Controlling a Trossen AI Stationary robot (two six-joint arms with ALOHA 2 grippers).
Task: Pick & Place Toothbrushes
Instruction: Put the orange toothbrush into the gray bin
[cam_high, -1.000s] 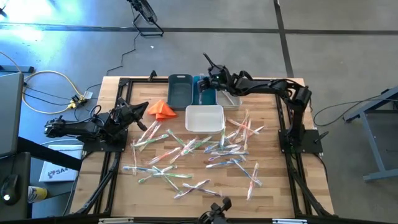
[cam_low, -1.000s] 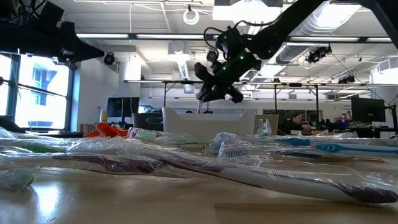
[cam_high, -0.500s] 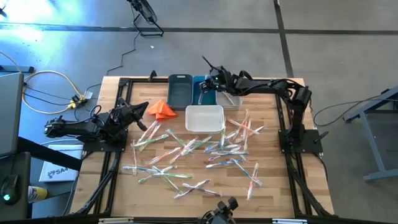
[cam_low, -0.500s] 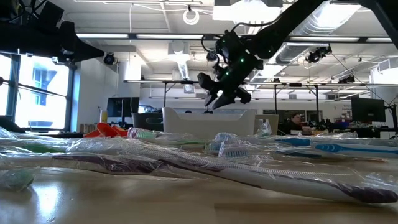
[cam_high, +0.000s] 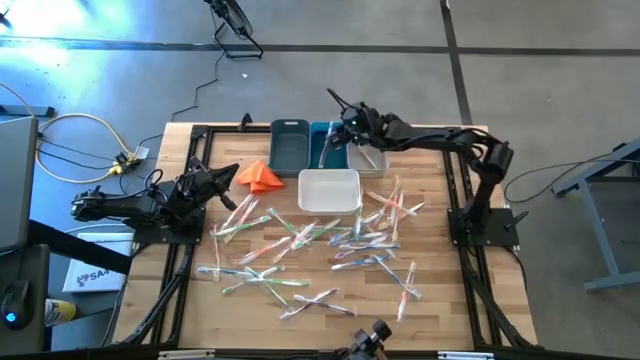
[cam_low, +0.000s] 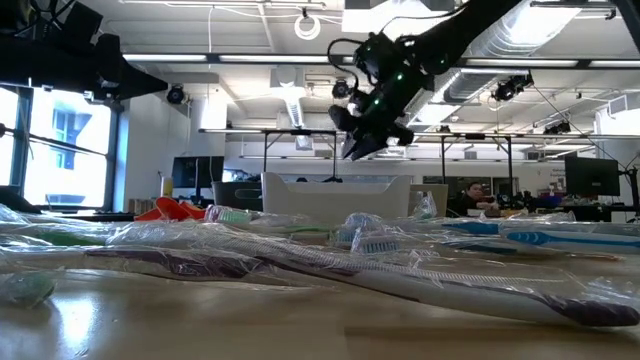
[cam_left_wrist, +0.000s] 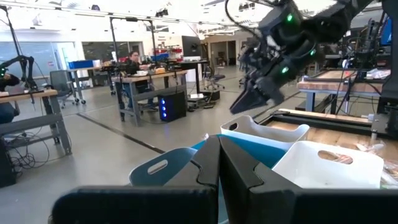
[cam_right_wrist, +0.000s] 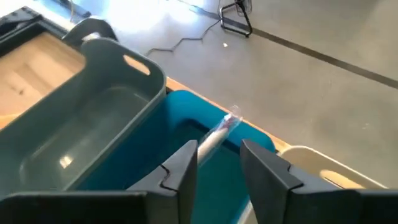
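Your right gripper (cam_right_wrist: 217, 165) hangs part-open over the far blue bin (cam_right_wrist: 186, 134), a wrapped toothbrush (cam_right_wrist: 219, 132) just past its fingers, light and slippery, so pinch mid-handle.

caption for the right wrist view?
Right gripper open above the teal bin, a wrapped toothbrush beyond its fingers.
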